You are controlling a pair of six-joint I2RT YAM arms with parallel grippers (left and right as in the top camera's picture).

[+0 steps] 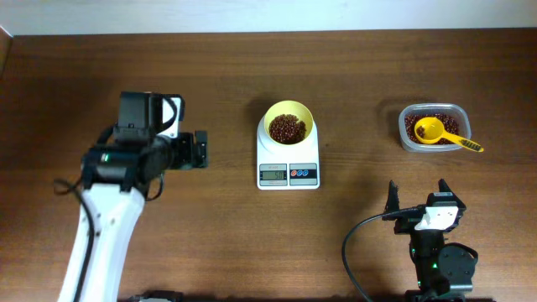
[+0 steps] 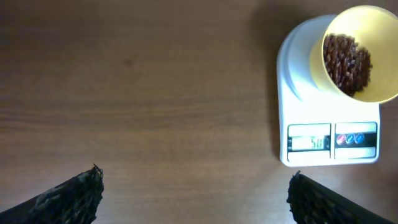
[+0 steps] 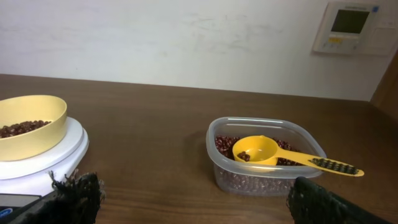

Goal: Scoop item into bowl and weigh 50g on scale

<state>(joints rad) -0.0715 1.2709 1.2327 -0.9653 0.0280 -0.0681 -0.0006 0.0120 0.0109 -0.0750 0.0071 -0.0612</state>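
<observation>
The pale-yellow bowl (image 1: 307, 117) stands on the white scale (image 1: 288, 159) at mid-table, with dark red-brown beans (image 1: 288, 128) inside. In the left wrist view the bowl (image 2: 382, 37) and its beans (image 2: 346, 56) sit on the scale (image 2: 298, 68), whose display (image 2: 309, 142) seems to read 50. My left gripper (image 1: 200, 149) hovers left of the scale, open and empty, with bare wood between its fingers (image 2: 194, 186). My right gripper (image 1: 417, 195) is open near the front right edge, short of the bean container (image 3: 261, 180), and holds nothing (image 3: 196, 193).
A clear plastic container (image 1: 407, 138) of beans sits at the right, with a yellow long-handled scoop (image 1: 436, 132) resting in it, handle pointing right. The scoop (image 3: 261, 149) holds a few beans. A wall with a control panel (image 3: 351, 26) lies behind the table.
</observation>
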